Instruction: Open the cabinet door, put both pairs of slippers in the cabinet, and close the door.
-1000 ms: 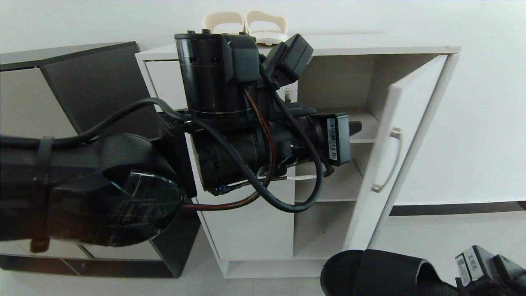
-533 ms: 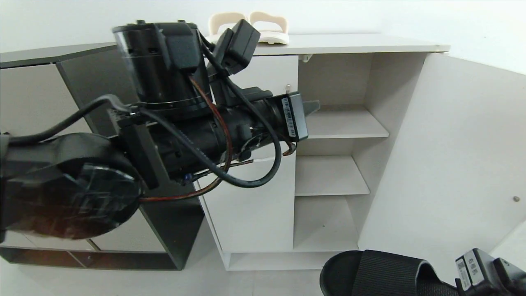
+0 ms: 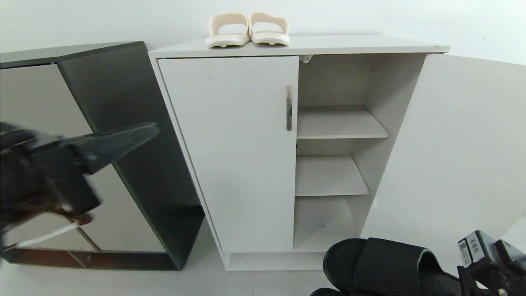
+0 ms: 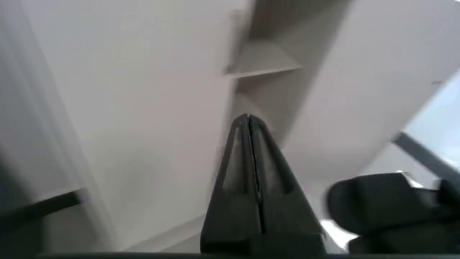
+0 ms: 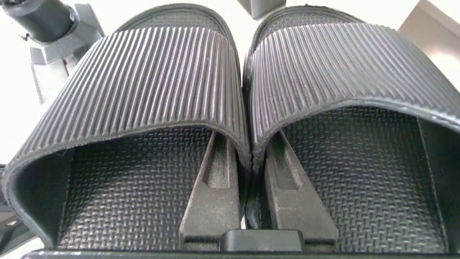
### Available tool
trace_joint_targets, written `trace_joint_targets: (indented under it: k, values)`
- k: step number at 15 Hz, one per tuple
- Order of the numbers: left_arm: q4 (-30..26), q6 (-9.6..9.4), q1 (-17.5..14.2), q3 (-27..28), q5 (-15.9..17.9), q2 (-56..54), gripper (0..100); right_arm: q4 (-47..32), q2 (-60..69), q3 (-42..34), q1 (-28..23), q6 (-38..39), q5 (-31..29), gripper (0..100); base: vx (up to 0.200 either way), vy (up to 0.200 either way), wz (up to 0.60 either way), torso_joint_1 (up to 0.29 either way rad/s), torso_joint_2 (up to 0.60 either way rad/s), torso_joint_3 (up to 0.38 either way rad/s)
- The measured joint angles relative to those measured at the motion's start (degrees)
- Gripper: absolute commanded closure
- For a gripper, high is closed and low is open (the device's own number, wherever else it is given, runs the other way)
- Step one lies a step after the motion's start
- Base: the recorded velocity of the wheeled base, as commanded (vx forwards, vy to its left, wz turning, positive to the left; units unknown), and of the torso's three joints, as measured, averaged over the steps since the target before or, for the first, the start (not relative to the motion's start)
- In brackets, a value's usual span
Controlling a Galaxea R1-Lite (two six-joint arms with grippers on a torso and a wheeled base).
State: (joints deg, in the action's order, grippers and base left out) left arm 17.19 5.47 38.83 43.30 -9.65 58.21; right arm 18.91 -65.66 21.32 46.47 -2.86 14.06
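Note:
The white cabinet (image 3: 230, 156) has its left door shut and its right door (image 3: 452, 164) swung wide open, baring three shelves (image 3: 333, 176). A beige pair of slippers (image 3: 248, 28) rests on the cabinet top. At the bottom right, low in front of the open compartment, my right gripper (image 5: 248, 176) is shut on a black pair of slippers (image 3: 382, 267), pinching the two inner strap edges (image 5: 248, 137) together. My left gripper (image 3: 150, 130) is shut and empty, in front of the dark cabinet, left of the white one; in its wrist view the left gripper (image 4: 248, 122) points toward the open shelves.
A dark cabinet (image 3: 123, 102) stands against the white cabinet's left side. The pale floor (image 3: 263, 283) runs in front of both. The open door stretches far out to the right, beside the black slippers.
The right door swung from half open to wide open. My left arm pulled away from the cabinet front, going left. The black slippers barely moved.

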Motion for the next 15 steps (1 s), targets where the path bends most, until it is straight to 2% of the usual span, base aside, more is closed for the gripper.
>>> trace_joint_targets:
  k: [2, 3, 5, 7, 9, 12, 14, 15]
  values:
    - [-6.22, -2.77, -7.80, -7.69, -2.77, -13.79, 100, 0.02, 0.22, 0.06, -0.11, 0.00, -1.12, 100, 0.000, 0.000, 0.00, 0.000, 0.00, 0.000]
    - [-8.35, -3.51, -11.81, -11.30, -3.84, -19.26, 100, 0.05, 0.23, 0.15, -0.11, -0.06, -1.15, 100, 0.000, 0.000, 0.00, 0.000, 0.00, 0.000]
    - [-11.82, -4.74, -21.82, -20.57, -5.96, -30.73, 100, -0.02, 0.23, 0.32, -0.11, -0.09, -1.22, 100, 0.000, 0.000, 0.00, 0.000, 0.00, 0.000]
    - [-13.71, -5.25, -27.53, -28.53, -6.84, -38.86, 100, -0.09, 0.37, 0.28, -0.06, -0.09, -1.23, 100, 0.000, 0.000, 0.00, 0.000, 0.00, 0.000]
    - [-14.32, -5.40, -30.65, -34.73, -7.34, -44.85, 100, -0.02, 0.50, 0.30, -0.06, -0.13, -1.23, 100, 0.000, 0.000, 0.00, 0.000, 0.00, 0.000]
    - [-15.58, -5.40, -33.98, -40.22, -7.09, -50.53, 100, -0.02, 0.61, 0.26, -0.04, -0.13, -1.17, 100, 0.000, 0.000, 0.00, 0.000, 0.00, 0.000]
    - [-14.90, -5.05, -34.51, -42.51, -4.44, -52.32, 100, -0.02, 0.61, 0.21, -0.06, -0.11, -1.17, 100, 0.000, 0.000, 0.00, 0.000, 0.00, 0.000]
    - [-14.85, -5.25, -34.61, -42.90, -0.57, -52.81, 100, -0.02, 0.61, 0.21, -0.09, -0.11, -1.12, 100, 0.000, 0.000, 0.00, 0.000, 0.00, 0.000]
